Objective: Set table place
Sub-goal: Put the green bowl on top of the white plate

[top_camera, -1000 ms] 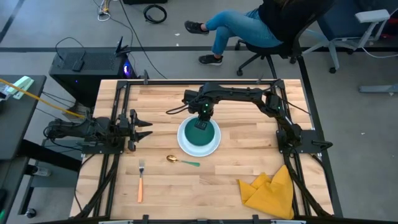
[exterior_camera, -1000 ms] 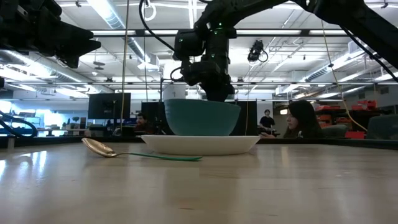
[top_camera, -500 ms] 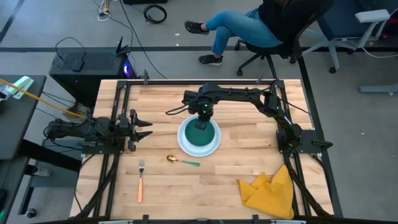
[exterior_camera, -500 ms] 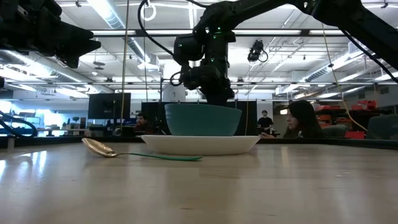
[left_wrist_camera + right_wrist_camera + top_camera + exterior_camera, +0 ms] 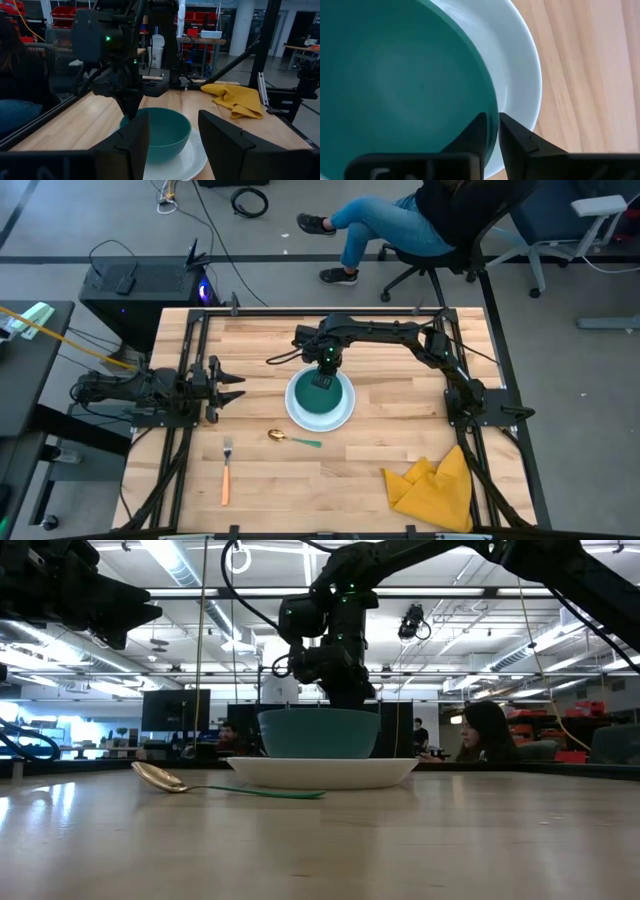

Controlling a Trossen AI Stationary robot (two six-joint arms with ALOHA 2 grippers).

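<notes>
A teal bowl [image 5: 322,398] stands in a round white plate [image 5: 296,416] at the table's middle. My right gripper [image 5: 323,378] reaches in from the right and is opening at the bowl's far rim; it also shows in the low view [image 5: 345,698]. A gold spoon with a teal handle [image 5: 291,439] lies just near-left of the plate. An orange-handled fork [image 5: 227,472] lies farther near-left. My left gripper [image 5: 236,387] waits open at the table's left side, its fingers pointing at the bowl [image 5: 162,131]. My right gripper straddles the bowl's rim on its far side [image 5: 492,107], with one finger [image 5: 476,132] inside the bowl and the other [image 5: 516,134] outside. The fingers come from above, pointing down. The bowl sits upright, its base on the plate [image 5: 320,772].
A crumpled yellow cloth [image 5: 435,485] lies at the table's near right. Black frame rails run along the left [image 5: 188,380] and right [image 5: 462,380] sides. A person sits in a chair beyond the far edge [image 5: 400,220].
My right gripper has stayed almost in place, starting to open at the rim. The bowl has settled a little lower and now stands level on the plate.
</notes>
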